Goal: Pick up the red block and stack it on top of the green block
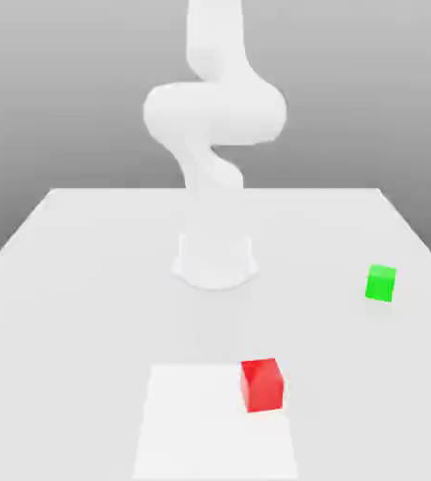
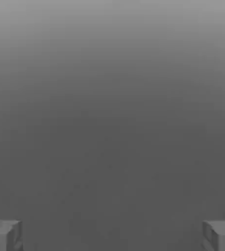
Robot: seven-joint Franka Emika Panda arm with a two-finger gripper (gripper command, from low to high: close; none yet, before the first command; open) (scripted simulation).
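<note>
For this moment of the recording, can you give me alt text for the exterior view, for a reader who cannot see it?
A red block and a green block sit apart on a white table, the red one nearer the camera on a brighter white patch and the green one toward the exterior view's right. Behind them a white robot arm rises from its round base, touching neither block.

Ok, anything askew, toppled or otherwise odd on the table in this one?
Nothing stands out. The red block and the green block both sit flat on the table, well apart. The end effector is open with nothing between its fingers.
</note>
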